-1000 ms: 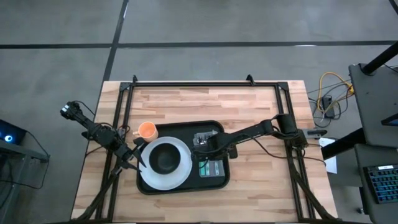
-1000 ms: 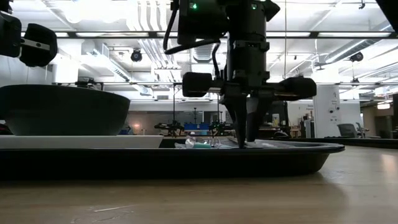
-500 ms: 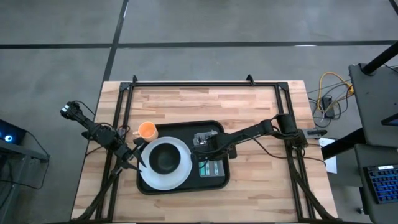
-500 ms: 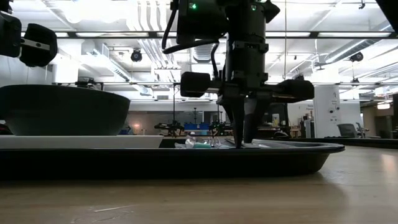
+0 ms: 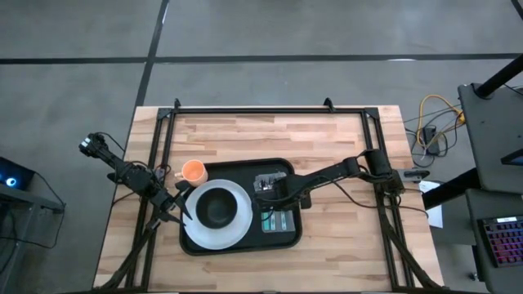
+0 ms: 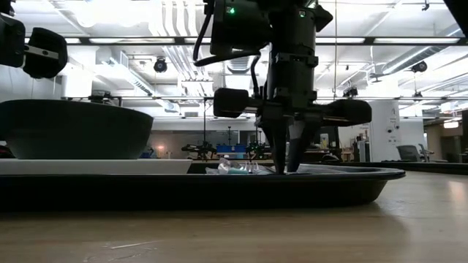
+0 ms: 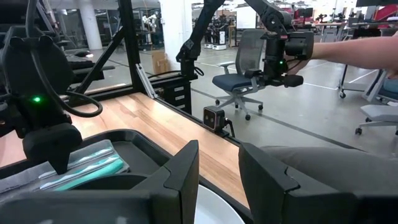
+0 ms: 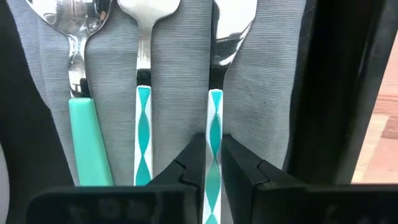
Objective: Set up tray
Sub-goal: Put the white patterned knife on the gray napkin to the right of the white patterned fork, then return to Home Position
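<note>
Right gripper jaws standing narrow, straddling teal-and-white utensil handle; contact looking light, possibly none. Utensil lying on grey napkin (two more pieces alongside) inside tray. Tray sitting mid-table, also carrying white plate. Left gripper hovering beside plate, jaws partly parted, holding nothing.

Grey concrete floor, blue office chair, ceiling lights
</note>
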